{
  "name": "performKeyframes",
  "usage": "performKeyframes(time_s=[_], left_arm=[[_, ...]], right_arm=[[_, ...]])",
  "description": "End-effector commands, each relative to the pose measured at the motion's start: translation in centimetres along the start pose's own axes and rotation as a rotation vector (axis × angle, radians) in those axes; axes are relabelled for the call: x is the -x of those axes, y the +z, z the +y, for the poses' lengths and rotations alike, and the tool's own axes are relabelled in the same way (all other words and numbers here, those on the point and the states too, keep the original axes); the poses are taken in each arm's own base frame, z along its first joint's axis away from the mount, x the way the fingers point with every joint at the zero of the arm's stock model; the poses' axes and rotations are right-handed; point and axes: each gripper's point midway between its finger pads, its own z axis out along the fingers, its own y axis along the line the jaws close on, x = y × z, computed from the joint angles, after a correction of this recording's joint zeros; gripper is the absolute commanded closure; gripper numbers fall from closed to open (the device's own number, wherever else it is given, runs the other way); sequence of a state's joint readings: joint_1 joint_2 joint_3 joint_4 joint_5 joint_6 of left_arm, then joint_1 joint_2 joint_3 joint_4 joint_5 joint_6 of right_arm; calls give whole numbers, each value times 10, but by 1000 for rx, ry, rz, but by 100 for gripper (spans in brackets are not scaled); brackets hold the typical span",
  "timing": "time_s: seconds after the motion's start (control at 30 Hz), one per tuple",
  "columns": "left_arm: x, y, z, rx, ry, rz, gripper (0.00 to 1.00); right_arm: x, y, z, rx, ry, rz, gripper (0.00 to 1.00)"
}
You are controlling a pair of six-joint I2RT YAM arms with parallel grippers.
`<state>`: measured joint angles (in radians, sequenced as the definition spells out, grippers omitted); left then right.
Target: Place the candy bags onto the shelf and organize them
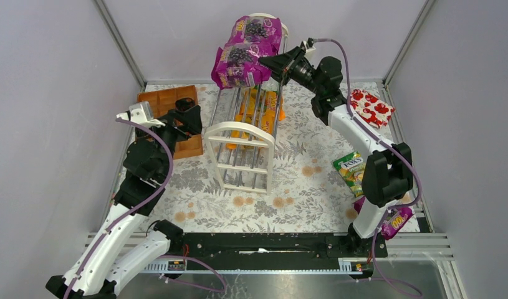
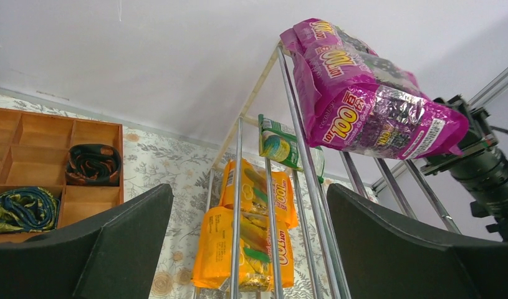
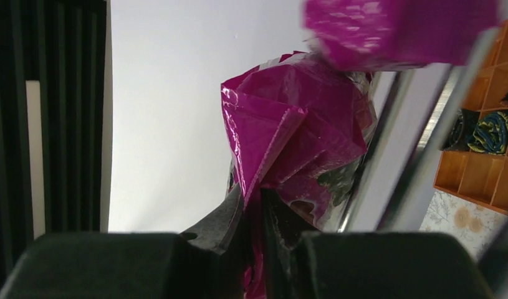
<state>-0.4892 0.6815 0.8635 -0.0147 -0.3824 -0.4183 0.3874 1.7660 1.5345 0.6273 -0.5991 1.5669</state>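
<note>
Purple candy bag (image 1: pixel 239 65) is gripped by its right-hand edge in the clamped right fingers (image 3: pixel 221 218), its length stretched leftward over the shelf (image 1: pixel 239 129) top at upper centre; left fingers (image 2: pixel 114 249) are held apart

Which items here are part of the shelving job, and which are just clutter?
Job: shelf; held purple bag, in right end effector; second purple bag on the top tier; orange bags and green bag on lower tiers; FOX'S bag and loose purple bag, both unshelved.
Lying about: red packet; wooden tray holding dark patterned rolls.
</note>
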Motion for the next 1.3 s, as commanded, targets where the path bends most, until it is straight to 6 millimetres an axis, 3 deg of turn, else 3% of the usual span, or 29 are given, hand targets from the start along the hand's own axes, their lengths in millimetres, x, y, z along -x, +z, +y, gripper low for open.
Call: performKeyframes(time_s=[0.0, 0.33, 0.47, 0.63, 0.77, 0.9, 1.0, 1.13, 1.27], left_arm=[[8, -2, -2, -9, -1, -26, 1], [8, -2, -4, -14, -2, -26, 1], [9, -3, -4, -14, -2, -26, 1], [9, -3, -4, -14, -1, -28, 1], [11, -4, -3, -12, -1, -33, 1], [12, -5, -4, -16, -1, -35, 1], [13, -5, -5, -18, -2, -37, 1], [13, -6, -6, -24, -7, -36, 1], [11, -5, -7, -28, -9, -30, 1]], right_arm=[[-1, -22, 88, 251, -95, -93, 99], [15, -26, 48, 146, -97, -143, 95], [19, -27, 36, 117, -97, -136, 89], [22, -31, 28, 24, -191, -102, 62], [22, -52, 19, -109, -320, -88, 40], [16, -101, 23, -272, -584, -94, 17], [16, -161, 9, -537, -792, -171, 2], [14, -256, -39, -898, -892, -278, 0], [-6, -330, -109, -1183, -833, -258, 0]])
